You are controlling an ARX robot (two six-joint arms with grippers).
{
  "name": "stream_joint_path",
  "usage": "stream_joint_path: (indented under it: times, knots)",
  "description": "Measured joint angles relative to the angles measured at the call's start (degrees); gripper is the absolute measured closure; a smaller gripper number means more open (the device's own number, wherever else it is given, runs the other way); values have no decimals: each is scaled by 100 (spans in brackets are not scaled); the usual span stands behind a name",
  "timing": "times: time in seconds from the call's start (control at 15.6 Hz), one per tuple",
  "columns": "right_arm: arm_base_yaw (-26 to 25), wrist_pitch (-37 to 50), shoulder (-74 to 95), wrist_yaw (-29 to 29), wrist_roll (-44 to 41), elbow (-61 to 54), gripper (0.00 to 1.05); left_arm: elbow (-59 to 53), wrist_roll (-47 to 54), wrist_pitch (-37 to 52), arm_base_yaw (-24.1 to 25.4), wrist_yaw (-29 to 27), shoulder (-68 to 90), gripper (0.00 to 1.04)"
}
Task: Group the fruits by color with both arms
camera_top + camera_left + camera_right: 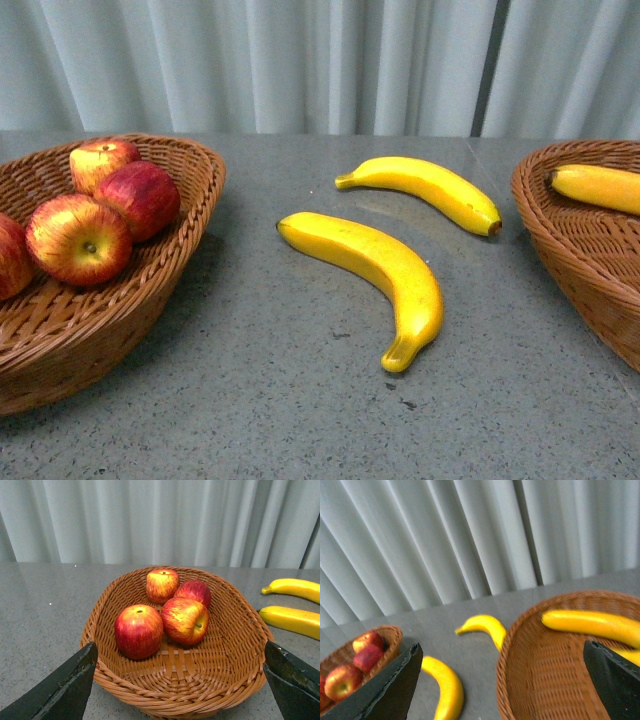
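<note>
Mostly sorted: 4 glossy red-yellow apples [78,238] in left brown wicker basket [180,250]; 2 long yellow bananas [425,187] loose on grey table [250,400]. Left gripper [179,680] and right gripper [502,680] gape wide, empty. Next, likely: right gripper lifts nearer banana [375,262] into right wicker basket [570,260].

Glossy bananas [385,265], woven wicker basket [170,250]

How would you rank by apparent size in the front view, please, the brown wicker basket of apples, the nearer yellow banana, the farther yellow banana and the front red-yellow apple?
1. brown wicker basket
2. nearer yellow banana
3. farther yellow banana, smaller perhaps only by distance
4. front red-yellow apple
</note>
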Motion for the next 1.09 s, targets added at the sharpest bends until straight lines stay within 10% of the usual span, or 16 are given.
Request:
stream_joint_path:
  times: [0.19,0.51,0.77,1.09]
  knots:
    - [1088,1604,3265,310,-275,1655,7,0,0,0,0,0,-2,7]
    - [2343,66,7010,872,-1025,4452,7,0,0,0,0,-2,0,7]
    - [2420,-1663,8671,1152,-1810,5821,7,0,0,-2,0,-2,0,7]
    - [2358,-1829,8778,1104,-2166,5869,7,0,0,-2,0,-2,0,7]
